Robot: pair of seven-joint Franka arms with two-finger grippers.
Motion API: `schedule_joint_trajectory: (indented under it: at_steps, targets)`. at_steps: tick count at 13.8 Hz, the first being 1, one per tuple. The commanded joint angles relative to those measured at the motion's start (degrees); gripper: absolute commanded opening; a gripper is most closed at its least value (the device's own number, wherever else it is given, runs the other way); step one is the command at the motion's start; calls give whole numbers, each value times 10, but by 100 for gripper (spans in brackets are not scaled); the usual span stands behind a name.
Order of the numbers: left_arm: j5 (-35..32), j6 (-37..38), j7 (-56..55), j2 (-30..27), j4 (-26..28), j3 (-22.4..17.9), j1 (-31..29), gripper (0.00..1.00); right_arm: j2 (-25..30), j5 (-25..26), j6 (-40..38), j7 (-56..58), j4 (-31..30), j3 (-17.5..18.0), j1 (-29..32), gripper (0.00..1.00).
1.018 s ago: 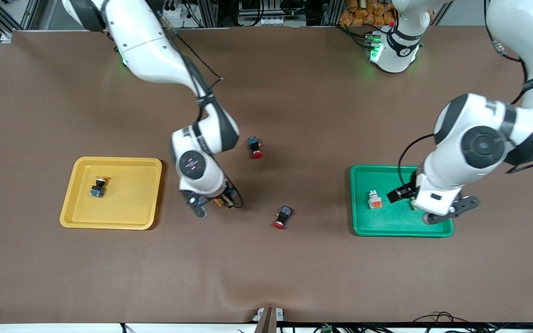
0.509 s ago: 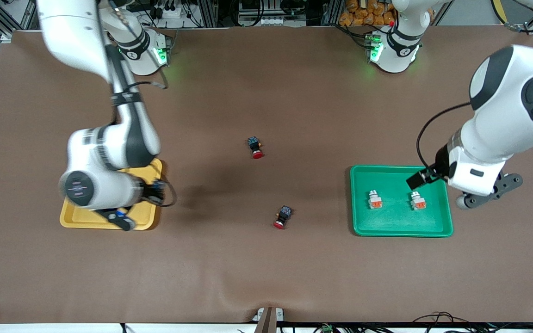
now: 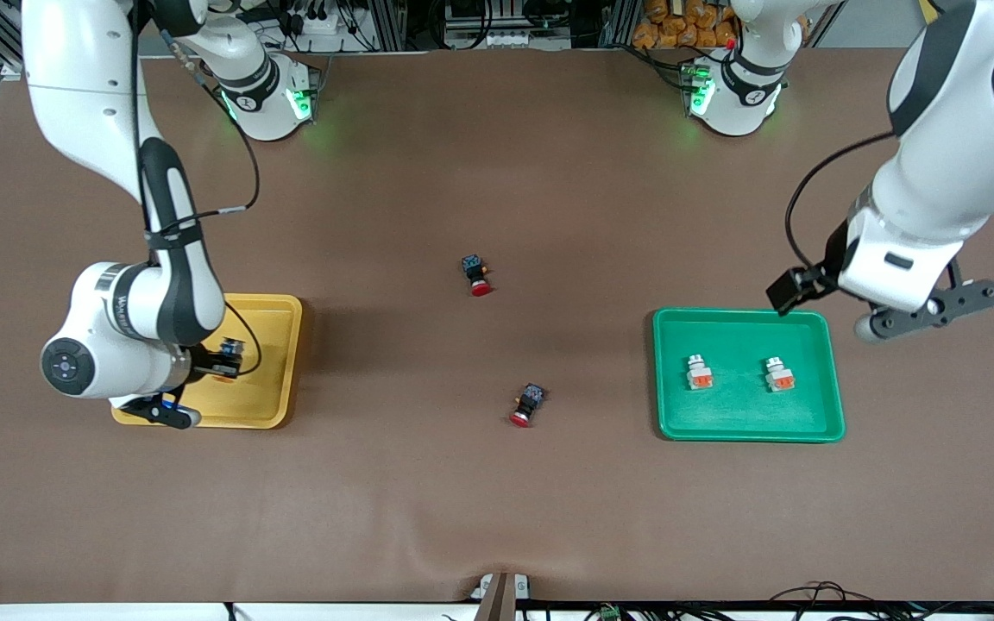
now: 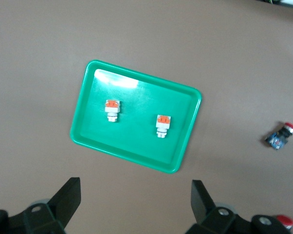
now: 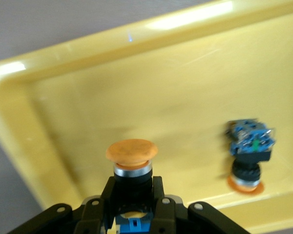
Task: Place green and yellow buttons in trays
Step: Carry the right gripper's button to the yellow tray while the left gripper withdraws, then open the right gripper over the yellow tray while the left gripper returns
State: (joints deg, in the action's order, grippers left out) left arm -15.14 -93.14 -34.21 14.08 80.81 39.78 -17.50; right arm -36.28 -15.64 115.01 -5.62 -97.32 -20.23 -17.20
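Note:
My right gripper (image 3: 171,407) is over the yellow tray (image 3: 268,362). In the right wrist view it (image 5: 132,195) is shut on a black-and-blue button with a round orange-yellow cap (image 5: 132,151), held just above the tray floor (image 5: 161,87). A second black-and-blue button (image 5: 247,156) lies in that tray; the arm hides it in the front view. Two white-grey buttons with orange blocks (image 3: 700,372) (image 3: 778,373) lie in the green tray (image 3: 747,423). My left gripper (image 3: 928,312) is open and empty, raised beside that tray's corner (image 4: 137,146).
Two black switches with red caps lie on the brown mat between the trays, one mid-table (image 3: 477,275) and one nearer the front camera (image 3: 529,404). Both also show in the left wrist view (image 4: 281,136). The arm bases stand along the table's edge farthest from the camera.
My right arm swung from mid-table to over the yellow tray, carrying the button. My left gripper left a second white-grey button in the green tray and rose away from it.

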Motion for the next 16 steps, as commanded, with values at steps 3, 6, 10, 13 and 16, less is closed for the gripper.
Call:
schedule_joint_trajectory:
  at_steps: [3,6,10,13,16]
  targets:
    - [17,13,119,-54,5,-30,-1,100,4,-3,45,14,-36,12,2,0]
    - [104,60,169,-91,10,-236,143,100,3,-3,47,14,-36,12,2,78]
    - [144,69,233,-153,77,-341,190,100,28,-16,0,7,7,26,-2,100]
    - [144,69,240,-189,108,-350,186,100,31,-62,-86,12,123,26,11,100]
    - [144,69,242,-204,128,-345,166,100,31,-27,-178,14,251,26,28,100]
